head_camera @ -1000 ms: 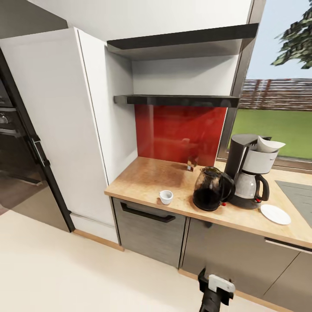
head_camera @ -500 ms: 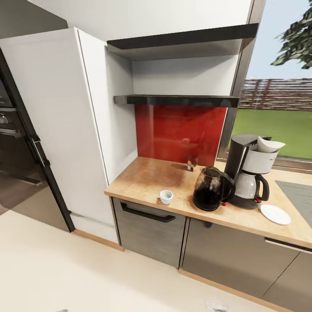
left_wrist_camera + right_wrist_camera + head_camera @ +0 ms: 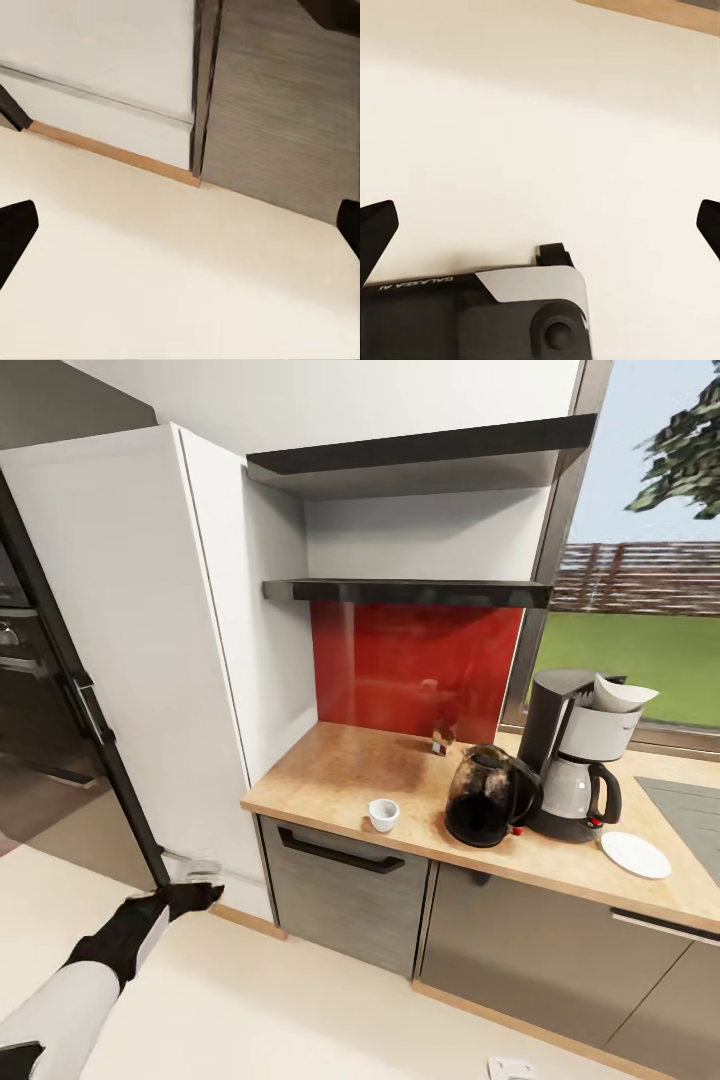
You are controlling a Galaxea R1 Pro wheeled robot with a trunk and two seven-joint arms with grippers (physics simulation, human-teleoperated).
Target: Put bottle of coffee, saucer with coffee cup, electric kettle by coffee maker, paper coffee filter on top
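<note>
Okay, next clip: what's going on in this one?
Nothing is being handled. The left gripper hangs open, low near the floor; the right gripper is open too. On the beige wood-look countertop, the white cup sits apart from the white saucer, with the dark glass kettle touching the black coffee maker, paper filter on top.

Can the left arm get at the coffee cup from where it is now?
Probably not yet. The left gripper hangs low by the floor, well below the countertop. The coffee cup stands free near the front edge with nothing crowding it, so raising the arm and closing in should do.
</note>
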